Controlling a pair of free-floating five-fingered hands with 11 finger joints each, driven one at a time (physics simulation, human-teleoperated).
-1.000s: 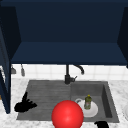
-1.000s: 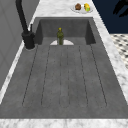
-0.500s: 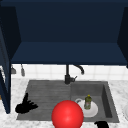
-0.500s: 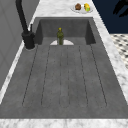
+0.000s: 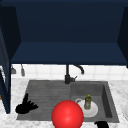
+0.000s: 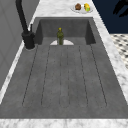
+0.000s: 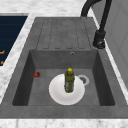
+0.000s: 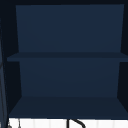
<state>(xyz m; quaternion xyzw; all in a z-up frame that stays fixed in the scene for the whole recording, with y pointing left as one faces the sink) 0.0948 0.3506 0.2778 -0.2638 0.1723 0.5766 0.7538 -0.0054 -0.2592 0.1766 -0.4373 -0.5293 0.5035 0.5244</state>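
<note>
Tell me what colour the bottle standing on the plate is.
Olive green bottle with a yellow cap, clearest in the right side view.

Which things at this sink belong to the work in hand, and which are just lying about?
In hand: left hand, open over the draining board; right hand; green bottle upright on white plate.
Lying about: tap; red ball; fruit dish; small red thing in the basin.
</note>
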